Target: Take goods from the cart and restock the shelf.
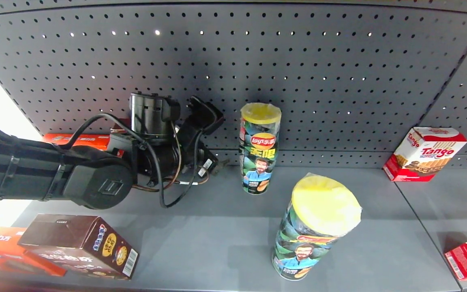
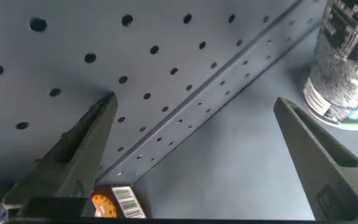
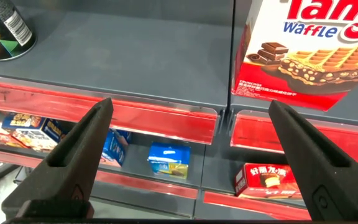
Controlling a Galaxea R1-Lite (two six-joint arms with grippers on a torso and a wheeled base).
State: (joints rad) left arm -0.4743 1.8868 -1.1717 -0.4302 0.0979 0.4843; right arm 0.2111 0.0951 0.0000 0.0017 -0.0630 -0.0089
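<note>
your left gripper (image 2: 194, 99) hangs spread and empty over the back edge of the shelf (image 1: 217, 243), aimed at the seam where it meets the pegboard wall (image 1: 298, 61). your right gripper (image 3: 190, 104) is also spread and holds nothing, in front of the shelf's red price rail (image 3: 166, 115).

2 tall cans stand upright on the shelf. the back chip can (image 1: 260, 150) is close to the back edge, just beside the left gripper. the front chip can (image 1: 314, 231) is near the front edge.

expect each can to be light, with a stiff tube wall, a glossy and likely slippery wrap, and a thin yellow lid that would give. take it across the middle of the tube, never by the lid. it is tall and narrow, so a nudge could tip it.

the shelf is flat, smooth grey metal with open room between the cans. a brown box (image 1: 79, 245) sits at the front left corner, and a waffle box (image 1: 424, 154) stands on the next bay to the right.
</note>
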